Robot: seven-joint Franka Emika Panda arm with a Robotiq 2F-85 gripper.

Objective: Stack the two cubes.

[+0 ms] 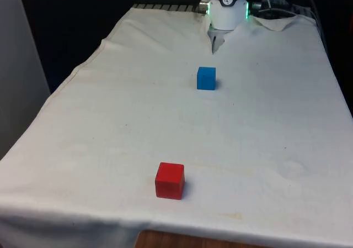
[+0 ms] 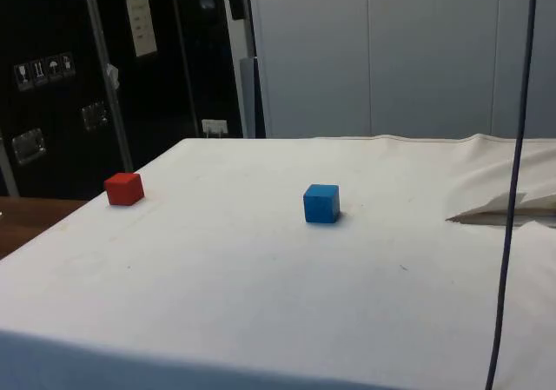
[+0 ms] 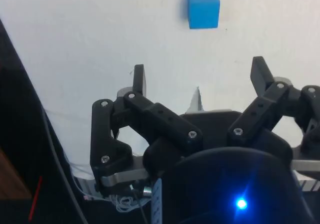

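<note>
There are two cubes on the white cloth (image 1: 110,110), one blue and one red. I count one of each, and one arm with one gripper (image 3: 198,77).

The blue cube (image 1: 206,78) is my landmark. It sits flat on the cloth toward the robot's end of the table. The red cube (image 1: 170,180) is well apart from the blue cube, down near the table edge farthest from the robot. In the side view the blue cube (image 2: 321,204) sits near the middle of the cloth, and the red cube (image 2: 124,188) is far off from it, close to the table's corner. The two cubes do not touch, and neither one is on top of the other.

The gripper is up in the air, a little past the blue cube on the red cube's side. Its two black fingers (image 3: 139,79) are spread wide apart, and nothing is between them. It is not touching the blue cube.

I think the job is at its very first step. No cube is picked up yet. Next, I think the gripper needs to move over one cube, most likely the blue cube since it is close. Then it must drop down so one finger is on each side and squeeze. After that it has a long carry to the red cube.
</note>
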